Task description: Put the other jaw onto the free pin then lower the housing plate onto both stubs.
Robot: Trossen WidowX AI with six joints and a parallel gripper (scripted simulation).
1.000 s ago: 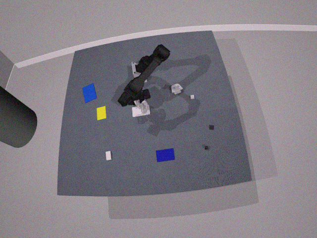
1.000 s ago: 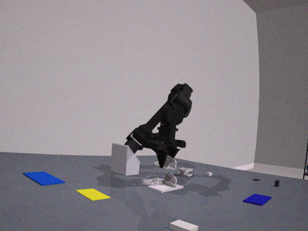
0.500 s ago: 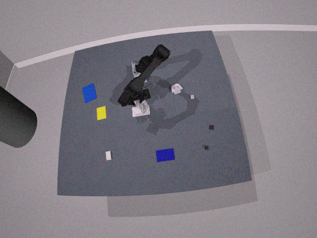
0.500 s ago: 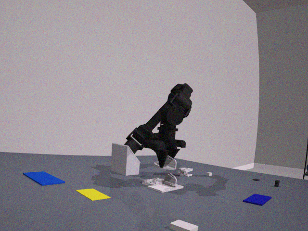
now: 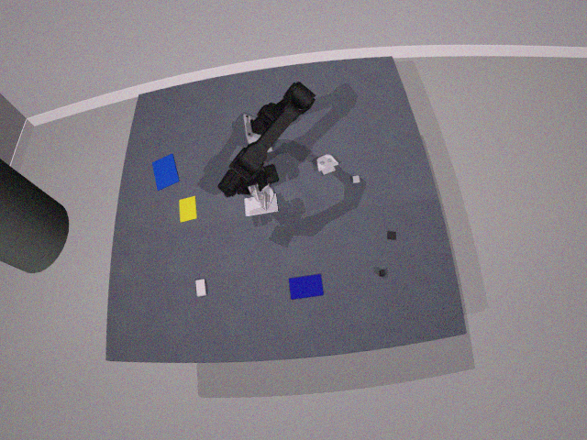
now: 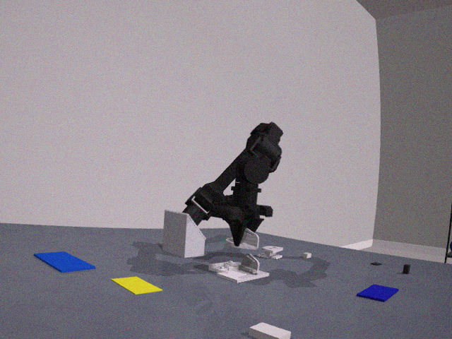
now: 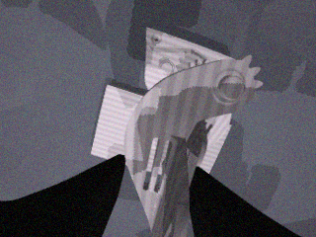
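Observation:
My gripper (image 5: 260,188) (image 6: 246,235) (image 7: 157,168) is shut on a white jaw (image 6: 251,239) (image 7: 168,106), holding it above the white base (image 5: 252,208) (image 6: 238,277) (image 7: 115,120). The held jaw has a round toothed end with a ring-shaped hole, at the upper right in the wrist view. A gap shows between it and the base in the exterior view. The other jaw (image 6: 250,264) stands on the base. The held jaw covers much of the base in the wrist view; the free pin cannot be made out. The white housing plate (image 5: 326,163) (image 6: 272,249), with two round marks, is away from the base.
A yellow tile (image 5: 187,208) (image 6: 136,284), a blue tile (image 5: 165,171) (image 6: 64,261) and a dark blue tile (image 5: 305,286) (image 6: 378,292) lie around. A white block (image 5: 200,288) (image 6: 269,331), a small white cube (image 5: 356,179) (image 6: 306,255) and two small black pieces lie farther off.

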